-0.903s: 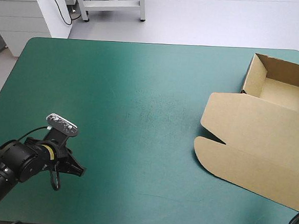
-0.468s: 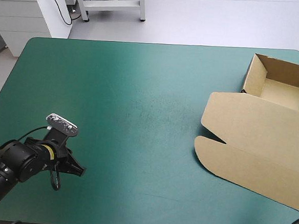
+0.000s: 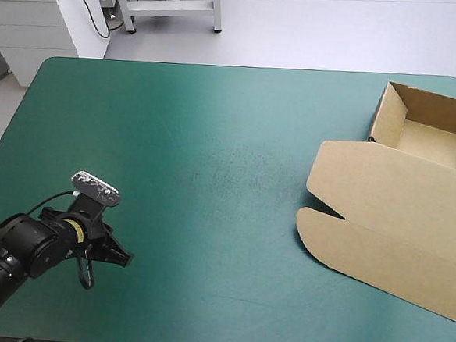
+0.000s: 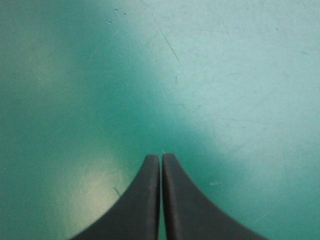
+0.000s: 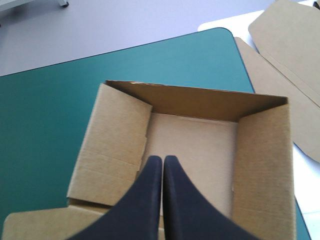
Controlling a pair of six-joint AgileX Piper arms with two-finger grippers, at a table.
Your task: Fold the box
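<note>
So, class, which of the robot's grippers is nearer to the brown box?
Right. The right gripper, shut, hovers in front of the open tray of the box. The left gripper, also shut, is over the bare teal-green cover toward its near left corner, well apart from the box.

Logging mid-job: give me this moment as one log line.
box: open tray, lid flat | left gripper: shut, empty, over teal-green cover | right gripper: shut, empty, facing box
</note>
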